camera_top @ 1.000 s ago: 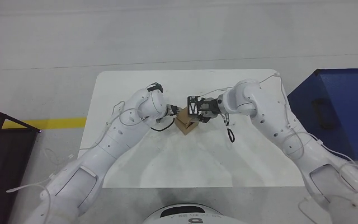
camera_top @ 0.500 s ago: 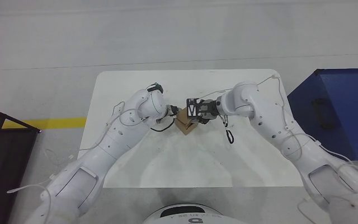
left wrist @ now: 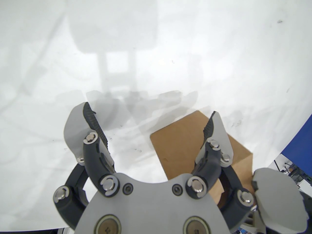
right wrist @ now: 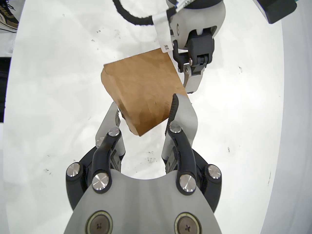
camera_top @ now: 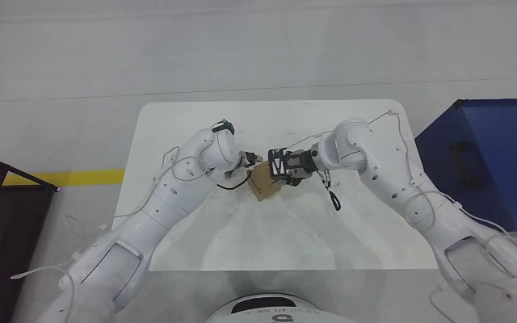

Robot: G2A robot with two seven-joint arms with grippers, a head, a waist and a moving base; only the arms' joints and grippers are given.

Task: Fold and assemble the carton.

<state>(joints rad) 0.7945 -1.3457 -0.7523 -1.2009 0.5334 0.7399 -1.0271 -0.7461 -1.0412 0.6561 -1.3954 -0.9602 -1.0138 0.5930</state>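
While the right gripper (right wrist: 146, 103) clamps the closed carton (right wrist: 141, 83) by one end, its length points away from that gripper, tilted. The left gripper (left wrist: 149, 110) gapes empty alongside.

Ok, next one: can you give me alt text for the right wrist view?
The fingers of the right gripper clamp the near end of a small brown cardboard carton, seen from the wrist. Opposite, the left gripper sits with one finger at the carton's far corner, and the white table lies beneath.
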